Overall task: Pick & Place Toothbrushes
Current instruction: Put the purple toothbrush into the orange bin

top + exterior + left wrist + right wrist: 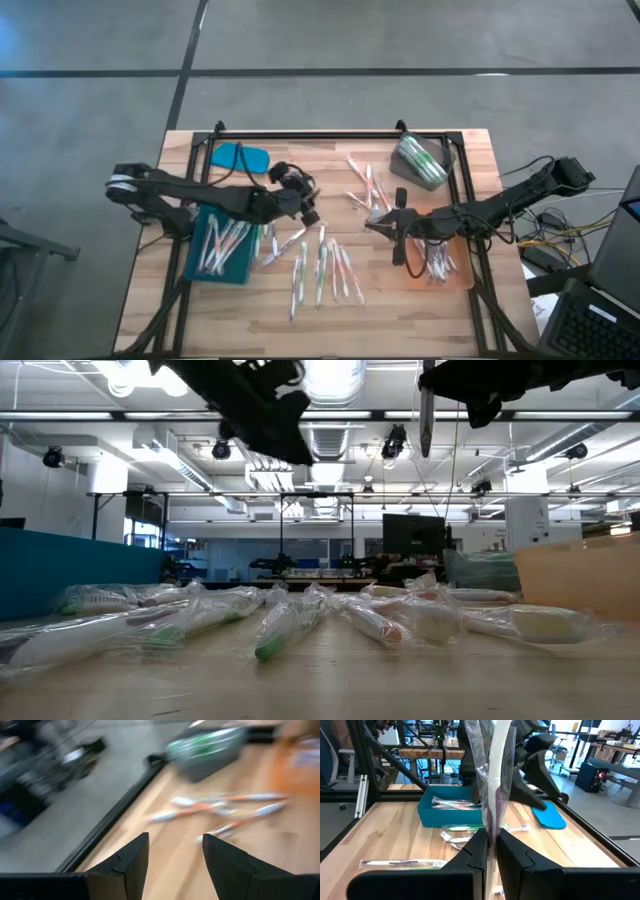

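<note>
The right gripper (490, 851) is hanging above the desk (420, 305), just beside the orange tray (455, 275), its jaws closed on a wrapped toothbrush (495, 785) that is standing upright between them. The left gripper (172, 855) is hovering over the desk beside the blue tray (222, 262), jaws standing open with nothing between them. Loose toothbrushes (325, 268) are lying scattered across the middle of the desk; others are lying in the blue tray, in the orange tray and in the grey bin (424, 160). A blue lid (241, 157) is lying flat near the far edge.
</note>
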Robot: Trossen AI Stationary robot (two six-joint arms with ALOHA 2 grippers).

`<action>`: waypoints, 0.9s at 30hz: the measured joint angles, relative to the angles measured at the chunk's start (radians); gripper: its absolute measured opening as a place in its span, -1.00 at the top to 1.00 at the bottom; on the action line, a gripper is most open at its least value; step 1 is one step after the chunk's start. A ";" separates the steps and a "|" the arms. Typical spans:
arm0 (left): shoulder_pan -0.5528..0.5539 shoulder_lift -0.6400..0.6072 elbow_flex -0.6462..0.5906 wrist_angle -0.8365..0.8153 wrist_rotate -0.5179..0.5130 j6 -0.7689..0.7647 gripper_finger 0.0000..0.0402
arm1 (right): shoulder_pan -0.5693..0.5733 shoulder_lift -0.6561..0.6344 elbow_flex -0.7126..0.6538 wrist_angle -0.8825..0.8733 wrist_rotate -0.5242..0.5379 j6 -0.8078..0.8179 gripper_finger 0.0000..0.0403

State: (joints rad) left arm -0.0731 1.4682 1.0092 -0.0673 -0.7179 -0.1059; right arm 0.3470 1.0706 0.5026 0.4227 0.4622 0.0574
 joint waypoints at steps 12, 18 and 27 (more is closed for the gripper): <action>-0.024 -0.055 0.000 -0.368 -0.268 -0.305 0.05 | -0.001 0.000 0.120 -0.257 0.052 0.195 0.89; -0.024 -0.055 -0.017 -0.374 -0.270 -0.321 0.05 | -0.003 0.000 0.343 -0.839 0.147 0.470 0.89; -0.020 -0.053 -0.061 -0.313 -0.273 -0.286 0.05 | -0.007 -0.001 0.564 -1.389 0.062 0.911 0.89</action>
State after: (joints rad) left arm -0.0933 1.4151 0.9485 -0.3799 -0.9905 -0.3915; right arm 0.3402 1.0697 1.0668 -0.9664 0.5241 0.9684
